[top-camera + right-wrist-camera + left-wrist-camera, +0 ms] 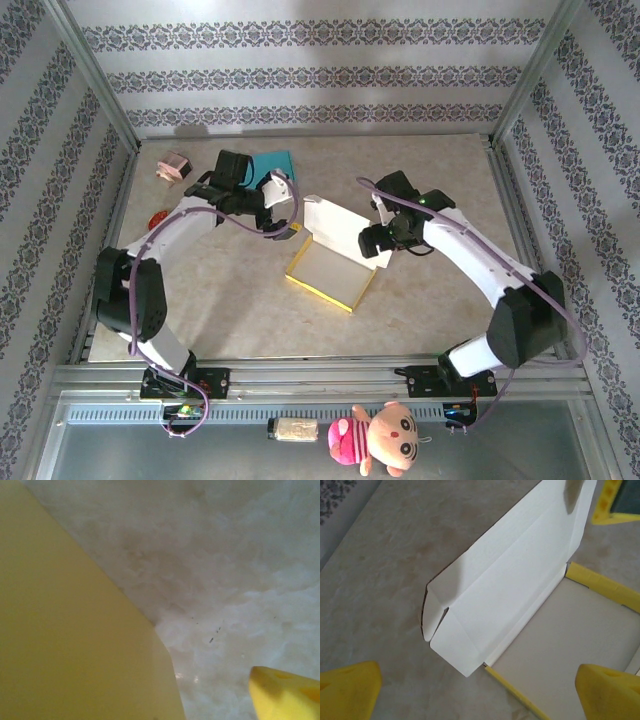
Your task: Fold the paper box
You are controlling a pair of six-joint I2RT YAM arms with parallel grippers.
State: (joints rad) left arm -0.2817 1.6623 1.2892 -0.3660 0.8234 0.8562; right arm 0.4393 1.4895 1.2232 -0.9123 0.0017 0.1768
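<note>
Top external, paper box (330, 268), teal sheet (272, 165) behind

Box (330, 270) sat mid table (230, 300), lid (335, 228) stood at its back, left gripper (288, 205) left of lid, right gripper (378, 240) right.

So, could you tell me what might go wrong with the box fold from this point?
1. The white lid stands raised while the left pincer hangs open above it, so it may flop back.
2. The small end flap juts outward and could crumple instead of tucking.
3. The right pincer sits close against the yellow outer panel; a nudge might slide the box.
</note>
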